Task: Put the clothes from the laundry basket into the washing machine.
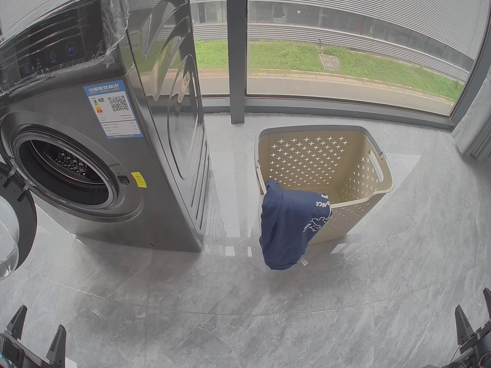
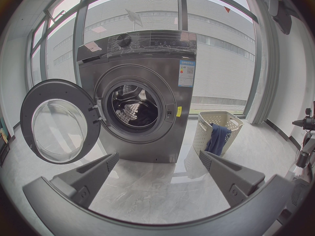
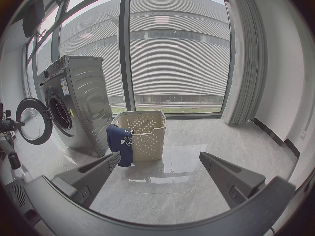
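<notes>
Grey stone floor point(image 1: 307, 323) backed by windows point(image 1: 348, 37), blue garment point(image 1: 289, 226) draped over the laundry basket point(image 1: 327, 159) rim, washing machine point(image 1: 169, 129) set beside it, door point(image 2: 59, 122) swung open, left gripper point(image 2: 158, 154) and right gripper point(image 3: 159, 154) held empty, jaws spread.

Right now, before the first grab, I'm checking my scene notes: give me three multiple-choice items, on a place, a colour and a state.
1. Where is the printed garment? A. in the drum B. draped over the rim of the laundry basket C. flat on the floor
2. Its colour? A. navy B. red C. white
3. The washing machine door is: A. shut B. swung open C. removed
Answers: 1 B, it hangs over the rim, down the outside; 2 A, dark blue cloth; 3 B, the drum opening shows.
</notes>
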`<state>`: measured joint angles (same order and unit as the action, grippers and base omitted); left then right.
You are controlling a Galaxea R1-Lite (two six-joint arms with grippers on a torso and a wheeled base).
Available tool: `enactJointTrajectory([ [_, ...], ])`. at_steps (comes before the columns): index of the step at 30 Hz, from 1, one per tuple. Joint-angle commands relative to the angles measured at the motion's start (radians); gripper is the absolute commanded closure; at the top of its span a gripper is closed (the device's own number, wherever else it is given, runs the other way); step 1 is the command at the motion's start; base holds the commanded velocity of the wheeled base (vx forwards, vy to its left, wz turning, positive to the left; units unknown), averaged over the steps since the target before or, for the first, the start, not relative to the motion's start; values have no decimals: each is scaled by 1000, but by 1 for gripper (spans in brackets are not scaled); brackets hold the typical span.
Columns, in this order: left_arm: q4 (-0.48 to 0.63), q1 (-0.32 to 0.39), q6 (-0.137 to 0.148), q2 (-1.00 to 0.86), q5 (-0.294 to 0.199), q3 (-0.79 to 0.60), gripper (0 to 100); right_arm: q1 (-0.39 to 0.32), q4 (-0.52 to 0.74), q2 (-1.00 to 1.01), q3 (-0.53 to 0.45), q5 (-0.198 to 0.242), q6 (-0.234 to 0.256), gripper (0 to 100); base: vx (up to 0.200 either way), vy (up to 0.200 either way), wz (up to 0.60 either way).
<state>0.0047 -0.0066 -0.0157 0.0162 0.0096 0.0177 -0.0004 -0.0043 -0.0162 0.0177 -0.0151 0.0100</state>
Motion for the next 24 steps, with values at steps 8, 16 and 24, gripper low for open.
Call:
enactJointTrajectory([
  [8, 0, 0, -3, -12, 1, -15, 0, 0, 1, 13, -18, 0, 7, 0, 100, 0, 0],
  [16, 0, 0, -3, -12, 1, -15, 0, 0, -14, 13, -18, 0, 10, 0, 0, -150, 0],
  [24, 0, 0, 0, -12, 1, -15, 0, 3, -23, -136, 157, 55, 4, 0, 0, 0, 0],
])
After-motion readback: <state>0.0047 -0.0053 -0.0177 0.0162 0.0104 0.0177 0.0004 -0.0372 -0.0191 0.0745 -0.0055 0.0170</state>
